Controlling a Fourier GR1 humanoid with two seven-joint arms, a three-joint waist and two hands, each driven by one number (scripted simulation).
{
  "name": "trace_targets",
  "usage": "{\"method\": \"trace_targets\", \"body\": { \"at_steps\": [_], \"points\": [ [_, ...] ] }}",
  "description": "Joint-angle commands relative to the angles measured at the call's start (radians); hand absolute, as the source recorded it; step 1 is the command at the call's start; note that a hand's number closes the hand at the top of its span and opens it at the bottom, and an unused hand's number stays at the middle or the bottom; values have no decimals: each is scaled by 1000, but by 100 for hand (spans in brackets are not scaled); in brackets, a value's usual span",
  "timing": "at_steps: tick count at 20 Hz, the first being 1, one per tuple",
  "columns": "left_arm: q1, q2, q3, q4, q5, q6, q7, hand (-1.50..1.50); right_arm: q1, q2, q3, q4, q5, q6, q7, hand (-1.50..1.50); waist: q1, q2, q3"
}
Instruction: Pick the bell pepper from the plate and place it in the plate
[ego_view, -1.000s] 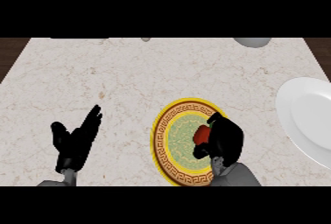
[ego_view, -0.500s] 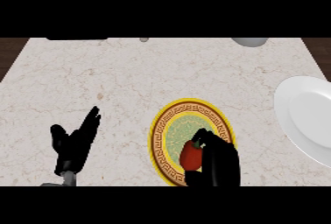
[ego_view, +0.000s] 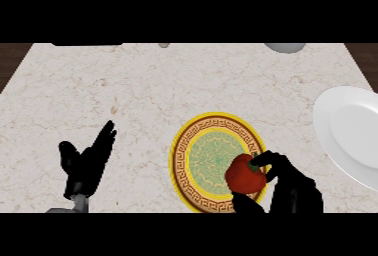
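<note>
Bench (ego_view: 184, 85) of pale marble, seen steeply from above. Right robot hand (ego_view: 293, 189), entering from the lower edge, has its fingers (ego_view: 272, 160) and thumb curled round a red bell pepper (ego_view: 242, 176); the pepper's green stem end faces the hand. The pepper lies over the lower right part of the patterned plate (ego_view: 198, 136), which has a yellow rim, a brown key band and a green centre; whether the pepper touches the plate or is raised above it cannot be told. A white plate (ego_view: 347, 130) sits at the bench's right edge, apart from the patterned plate and partly cut off by the view. Left robot hand (ego_view: 85, 162) rests open at lower left, fingers straight and pointing up, holding nothing.
</note>
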Motion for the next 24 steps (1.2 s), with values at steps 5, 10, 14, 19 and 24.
{"method": "trace_targets", "body": {
  "at_steps": [5,10,14,19,24],
  "points": [
    [10,15,12,-4,10,-17,61,0,125,-122,-244,-126,-229,-251,-88,150,5,8,-3],
    [0,-26,-12,4,-23,12,34,0,65,-231,-491,-5,-492,-365,-219,150,11,11,-2],
    [-8,-24,13,26,-4,-13,26,0,93,-234,-545,175,-567,-494,-363,150,11,10,-4],
    [-14,-43,-9,70,-36,-15,-17,0,-71,-367,-709,413,-865,-512,-551,150,21,13,-2],
    [4,-48,-8,29,-29,-11,8,0,-143,-438,-834,628,-1150,-445,-818,150,24,12,-1]
  ]
}}
